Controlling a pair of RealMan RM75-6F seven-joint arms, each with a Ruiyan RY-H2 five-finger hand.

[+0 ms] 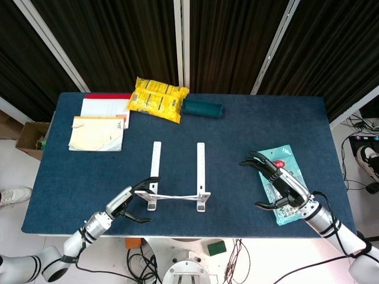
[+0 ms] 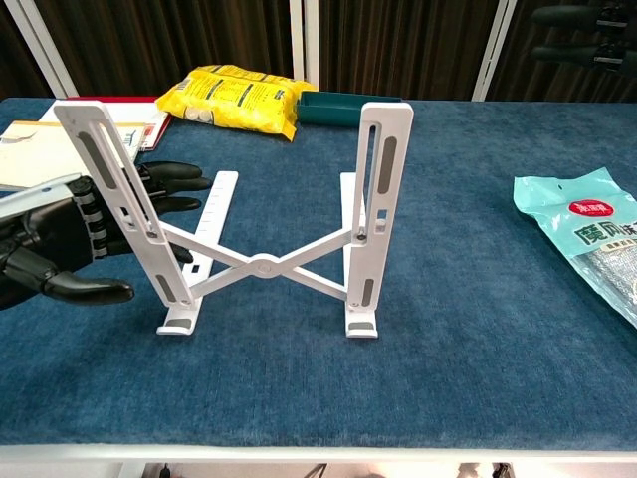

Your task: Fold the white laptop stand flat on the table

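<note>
The white laptop stand (image 1: pixel 176 188) (image 2: pixel 261 261) stands unfolded near the table's front edge, both support arms raised and an X brace joining them. My left hand (image 1: pixel 128 203) (image 2: pixel 75 237) hovers low just left of the left support arm, fingers spread, holding nothing and not touching it. Far to the right my right hand (image 1: pixel 278 188) hangs open above a teal snack bag (image 1: pixel 284 182) (image 2: pixel 592 247). The chest view shows only its fingertips (image 2: pixel 587 18) at the top right corner.
A yellow snack packet (image 1: pixel 157 98) (image 2: pixel 239 96) and a dark green case (image 1: pixel 201 108) (image 2: pixel 343 106) lie at the back of the blue table (image 1: pixel 237 142). Papers and a red-edged folder (image 1: pixel 100 123) lie at the back left.
</note>
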